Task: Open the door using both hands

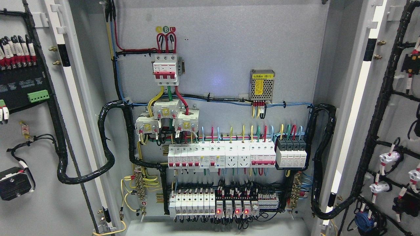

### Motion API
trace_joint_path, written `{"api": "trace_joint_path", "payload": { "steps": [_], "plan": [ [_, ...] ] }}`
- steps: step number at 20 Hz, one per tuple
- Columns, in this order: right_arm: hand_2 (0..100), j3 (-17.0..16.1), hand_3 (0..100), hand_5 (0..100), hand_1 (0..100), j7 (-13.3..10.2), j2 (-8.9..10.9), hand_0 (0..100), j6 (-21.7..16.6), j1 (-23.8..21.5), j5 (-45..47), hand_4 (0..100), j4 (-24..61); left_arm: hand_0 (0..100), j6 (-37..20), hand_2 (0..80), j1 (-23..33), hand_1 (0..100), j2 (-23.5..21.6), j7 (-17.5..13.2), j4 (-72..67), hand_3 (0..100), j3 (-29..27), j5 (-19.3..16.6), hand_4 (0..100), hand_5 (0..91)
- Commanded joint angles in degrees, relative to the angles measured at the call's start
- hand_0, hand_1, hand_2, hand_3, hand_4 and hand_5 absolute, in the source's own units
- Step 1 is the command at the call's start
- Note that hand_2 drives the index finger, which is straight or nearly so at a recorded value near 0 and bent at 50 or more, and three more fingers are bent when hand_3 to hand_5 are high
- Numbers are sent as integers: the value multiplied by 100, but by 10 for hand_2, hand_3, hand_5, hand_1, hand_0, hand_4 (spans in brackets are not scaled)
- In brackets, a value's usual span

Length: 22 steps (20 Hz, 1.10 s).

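Doors: left leaf and right leaf swung wide, cabinet wiring exposed.
Handling: likely stiff, heavy steel; best gripped at free edge.
Fingers: unseen, state unknowable.

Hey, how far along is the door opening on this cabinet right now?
It looks done: the left door and the right door both stand swung wide, exposing the breakers and wiring inside the cabinet. Nothing is in hand; neither robot hand shows in the head view. Nothing obvious is left.
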<state>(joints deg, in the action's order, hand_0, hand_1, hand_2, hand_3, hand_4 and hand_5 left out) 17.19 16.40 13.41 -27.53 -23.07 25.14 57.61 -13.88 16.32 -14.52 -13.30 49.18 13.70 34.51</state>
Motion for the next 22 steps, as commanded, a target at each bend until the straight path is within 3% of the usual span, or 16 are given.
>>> {"api": "trace_joint_path", "payload": {
  "steps": [1,6,10,13,17,22],
  "plan": [
    [0,241,0,0,0,-5,-761,191,36,584,-184,0,-3474,0,16,0,-234,0,758,-94,-2614,0,230,-611,0,0],
    [0,153,0,0,0,-23,-796,191,247,594,-1282,0,-3914,0,113,0,-401,0,977,-94,-3193,0,221,-964,0,0],
    [0,153,0,0,0,-40,-805,191,1054,725,-1529,0,-4214,0,517,0,-480,0,1109,-94,-3546,0,221,-1078,0,0],
    [0,153,0,0,0,-93,-954,191,1521,997,-1661,0,-4538,0,675,0,-533,0,1171,-85,-3774,0,221,-1209,0,0],
    [0,162,0,0,0,-128,-1156,191,1654,1340,-1906,0,-5109,0,948,0,-656,0,1189,-77,-4065,0,194,-1272,0,0],
    [0,153,0,0,0,-602,-1218,191,1846,1446,-2232,0,-5260,0,1124,0,-779,0,1180,29,-4223,0,194,-1280,0,0]
  ]
}}
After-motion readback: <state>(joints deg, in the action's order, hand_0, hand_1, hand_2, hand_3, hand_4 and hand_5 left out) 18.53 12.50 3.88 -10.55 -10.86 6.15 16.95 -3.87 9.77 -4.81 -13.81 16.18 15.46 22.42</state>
